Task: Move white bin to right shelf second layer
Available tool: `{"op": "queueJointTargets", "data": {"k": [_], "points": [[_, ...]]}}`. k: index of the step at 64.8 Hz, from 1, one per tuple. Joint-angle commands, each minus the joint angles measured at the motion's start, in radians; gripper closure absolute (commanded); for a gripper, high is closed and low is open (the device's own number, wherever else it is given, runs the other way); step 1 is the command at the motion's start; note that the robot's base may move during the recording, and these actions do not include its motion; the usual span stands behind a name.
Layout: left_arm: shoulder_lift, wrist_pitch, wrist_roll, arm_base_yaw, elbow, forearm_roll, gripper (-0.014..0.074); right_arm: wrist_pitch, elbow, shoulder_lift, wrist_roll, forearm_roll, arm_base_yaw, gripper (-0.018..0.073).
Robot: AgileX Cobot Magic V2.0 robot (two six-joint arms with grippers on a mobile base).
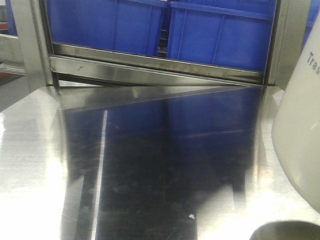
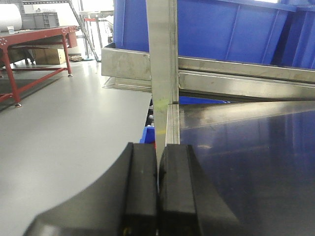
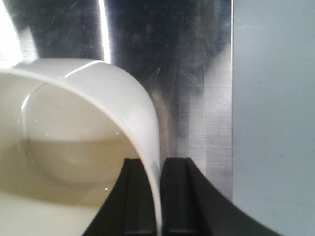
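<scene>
White bin (image 3: 123, 108) rim pinched between right jaws (one inside, one outside); left jaws clenched together.

Bright overhead light, glare streaks on tabletop (image 1: 150, 175), sheen on white bin (image 3: 123, 108), fg soft

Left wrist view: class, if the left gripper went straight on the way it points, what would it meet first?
Most likely the upright steel post of the rack, standing directly ahead of the left gripper at the steel tabletop edge. Depth is unclear; blue crates sit behind it.
</scene>
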Motion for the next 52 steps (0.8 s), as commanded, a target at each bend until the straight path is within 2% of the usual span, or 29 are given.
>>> {"op": "queueJointTargets", "data": {"k": [1, 52], "points": [[-0.015, -0.086, -0.003, -0.002, 0.037, -0.006, 0.0512, -0.042, -0.027, -0.009, -0.010, -0.012, -0.007, 0.0490], [-0.015, -0.086, -0.003, -0.002, 0.037, -0.006, 0.0512, -0.042, -0.027, -0.009, -0.010, -0.012, -0.007, 0.0490]]}}
